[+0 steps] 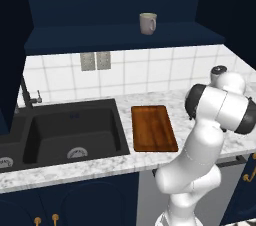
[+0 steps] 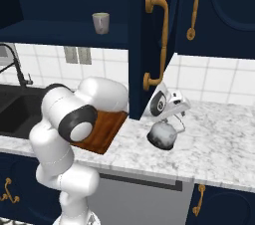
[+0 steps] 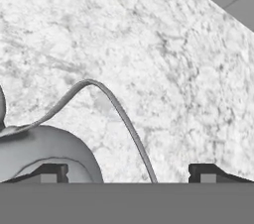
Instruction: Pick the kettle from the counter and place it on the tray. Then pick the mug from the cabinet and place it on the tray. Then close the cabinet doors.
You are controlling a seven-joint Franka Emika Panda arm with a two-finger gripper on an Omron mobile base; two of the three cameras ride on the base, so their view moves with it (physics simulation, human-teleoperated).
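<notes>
While I hang low over the counter (image 2: pixel 219 134), my gripper (image 3: pixel 128 172) sits right at the kettle (image 2: pixel 161 135), fingers spread wide with the thin arched handle (image 3: pixel 114 104) rising between the two tips. Nothing is pinched. The kettle's rounded body is off toward one fingertip (image 3: pixel 49 172), standing on the marble to the right of the tray (image 1: pixel 153 128). Up on the cabinet (image 1: pixel 120 37) shelf stands the mug (image 1: pixel 147 23), with one cabinet door (image 2: pixel 152 40) swung open.

One kettle (image 2: pixel 161 136), one mug (image 1: pixel 147 23), one tray (image 1: pixel 153 127), one sink (image 1: pixel 70 132), two wall outlets (image 1: pixel 95 60).
</notes>
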